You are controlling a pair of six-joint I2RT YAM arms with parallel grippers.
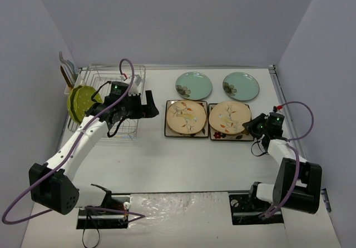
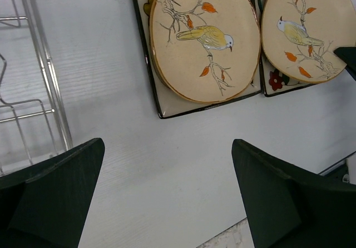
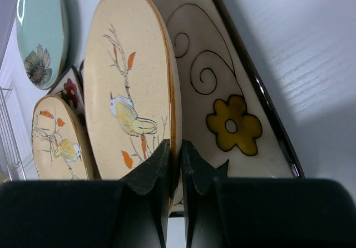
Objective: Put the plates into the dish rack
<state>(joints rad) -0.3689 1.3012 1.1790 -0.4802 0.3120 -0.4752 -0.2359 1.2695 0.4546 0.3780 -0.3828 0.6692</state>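
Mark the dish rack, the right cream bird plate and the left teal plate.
dish rack (image 1: 100, 67): top external view, back rim wire.
right cream bird plate (image 3: 130, 81): right wrist view, middle of its face.
left teal plate (image 1: 193, 85): top external view, centre.

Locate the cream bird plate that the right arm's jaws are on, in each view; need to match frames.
Top external: the right cream plate lies right of centre, at the right gripper.
Left wrist: the plate fills the upper right corner, partly cut off.
Right wrist: the plate is centre, its rim between the jaws.
Shared landmark: the left cream plate, beside it in all three.
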